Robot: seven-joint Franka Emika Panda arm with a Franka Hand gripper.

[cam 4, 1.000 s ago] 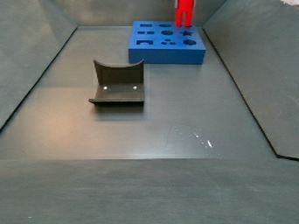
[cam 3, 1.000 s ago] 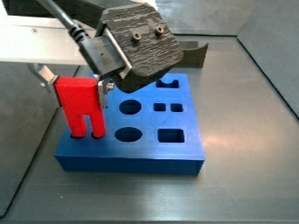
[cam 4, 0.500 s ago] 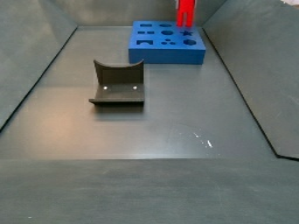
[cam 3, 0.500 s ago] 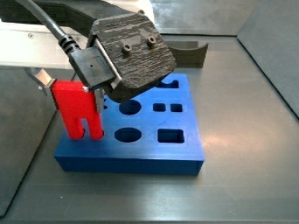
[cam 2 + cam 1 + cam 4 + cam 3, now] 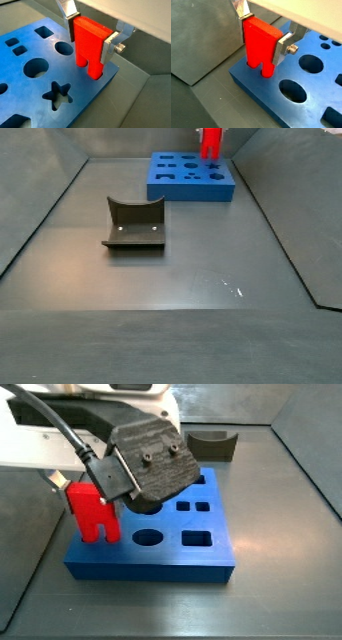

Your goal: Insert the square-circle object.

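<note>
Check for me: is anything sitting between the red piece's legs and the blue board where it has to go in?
Nothing visible blocks it. The gripper is shut on the square-circle object, whose legs already reach the blue board near its edge. The dark olive block lies apart on the floor.

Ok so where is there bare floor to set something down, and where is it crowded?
The widest free patch is the grey floor in front of the dark olive block with a curved notch, reaching the near edge. A narrower strip runs between that block and the blue board with shaped holes. The board's corner is crowded: the pincer holds the bright red forked plastic piece there.
</note>
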